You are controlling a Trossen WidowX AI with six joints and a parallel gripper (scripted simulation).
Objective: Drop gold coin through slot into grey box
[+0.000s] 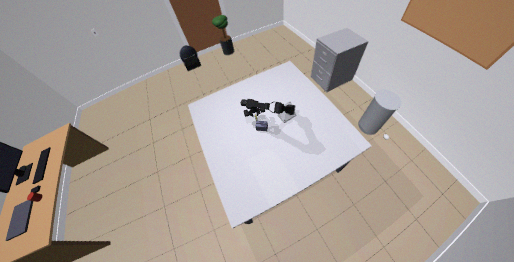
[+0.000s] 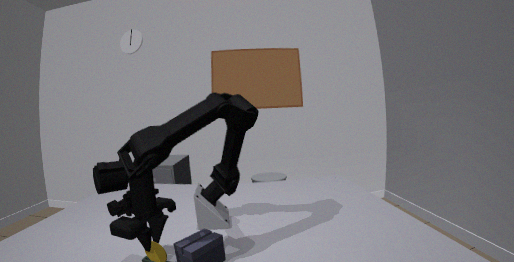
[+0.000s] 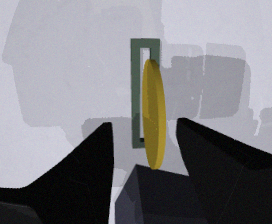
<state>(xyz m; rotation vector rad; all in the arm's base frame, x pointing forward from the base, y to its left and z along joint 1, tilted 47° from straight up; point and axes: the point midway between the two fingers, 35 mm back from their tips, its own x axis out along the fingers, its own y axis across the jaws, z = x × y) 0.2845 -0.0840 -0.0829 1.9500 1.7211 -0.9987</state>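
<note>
Tool (image 3: 145, 163) fingers part-open, holding nothing, we hover above the gold coin (image 3: 153, 115) upright in its green holder (image 3: 137, 92) at 12 o'clock. Approach step; next we judge: descend, straddle coin, clench.

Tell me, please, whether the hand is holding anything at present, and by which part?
Nothing is held: the hand is open, its fingers either side of the thin gold coin, not touching it.

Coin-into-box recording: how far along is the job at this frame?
Early stage. Done: the gripper is lined up above the coin, fingers apart on either side of it. In hand: nothing gripped; the coin stands on edge in its green holder. Left: close on the coin, lift it, carry it to the grey box beside it, drop it through the slot.
</note>
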